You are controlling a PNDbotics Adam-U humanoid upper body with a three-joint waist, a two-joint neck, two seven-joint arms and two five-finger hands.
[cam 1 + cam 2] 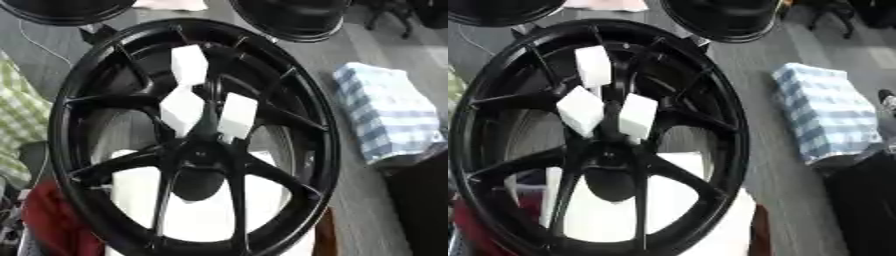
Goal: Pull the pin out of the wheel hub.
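Black wheel hub [192, 140] stands tilted toward camera, filling the view, so its centre faces the robot. Three white blocks [184, 107] sit among spokes; pin not identifiable. Neither hand in view, fingers' state unknown. Checked cloth [389, 115] right.

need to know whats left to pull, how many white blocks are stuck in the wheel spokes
3. One white block sits uppermost between the spokes, one lower left near the hub, one lower right beside it. The wheel may hide others.
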